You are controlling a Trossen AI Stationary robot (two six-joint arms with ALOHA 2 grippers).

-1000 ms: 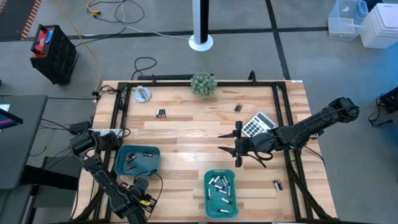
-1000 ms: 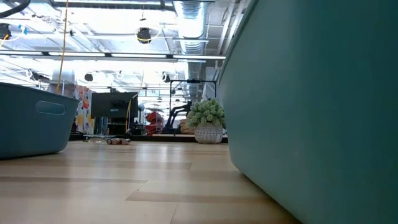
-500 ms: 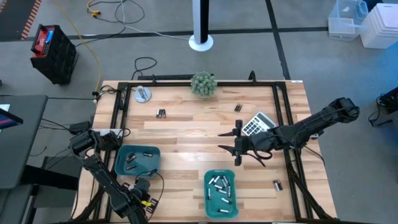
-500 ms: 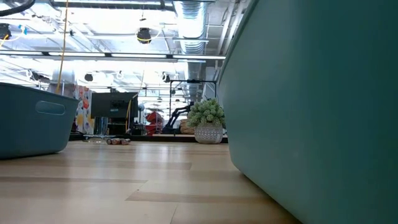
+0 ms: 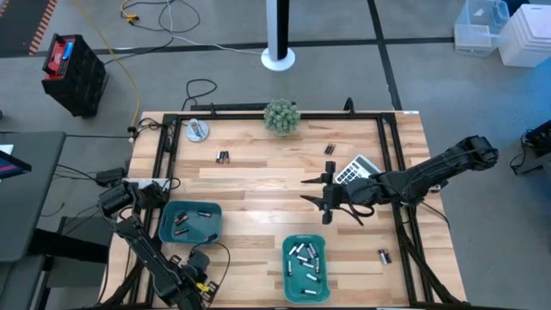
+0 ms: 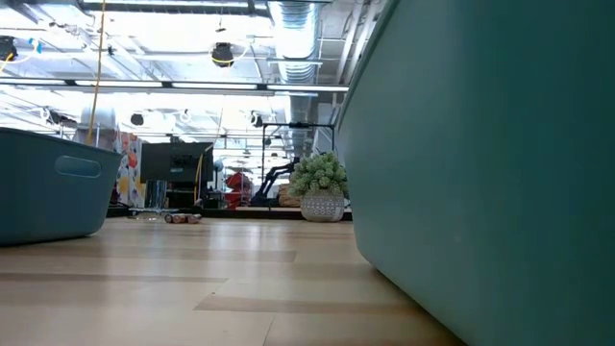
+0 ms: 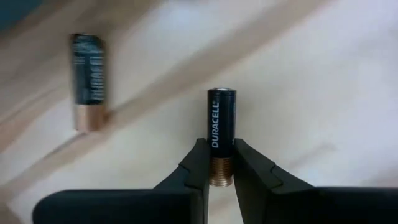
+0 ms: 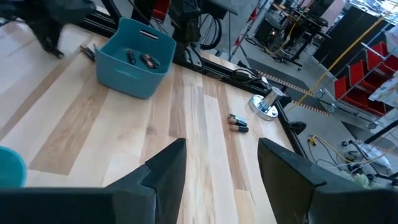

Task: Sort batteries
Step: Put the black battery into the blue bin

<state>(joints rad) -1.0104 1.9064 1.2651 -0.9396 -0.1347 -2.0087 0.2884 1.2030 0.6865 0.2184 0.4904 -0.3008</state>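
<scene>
Down at the near left corner of the tabletop (image 5: 258,185), the left hand (image 7: 221,177) pinches a dark battery with a coppery end (image 7: 222,143); its two fingers (image 7: 194,168) press on either side of the coppery end, and the cell points away from the wrist. A second dark battery (image 7: 89,82) lies close by on the wood, apart from the hand. From above, the left arm shows low at the near edge, beside the left teal tray (image 5: 190,223), which holds a few dark cells. Farther back on the left side of the wood, three batteries (image 5: 223,157) lie near a small round metal object (image 5: 198,131). A potted plant (image 5: 281,115) stands at the middle of the far edge. Near the middle front, the second teal tray (image 5: 306,269) holds a heap of silvery-white cells. Right of centre, the right hand (image 5: 327,204) hangs above bare wood with its fingers spread wide and nothing between them; its wrist camera looks across to the left tray and the three cells. Just behind it lies a grey calculator (image 5: 357,171), with two more small batteries (image 5: 329,149) beyond that. Two more batteries lie near the right front edge.
</scene>
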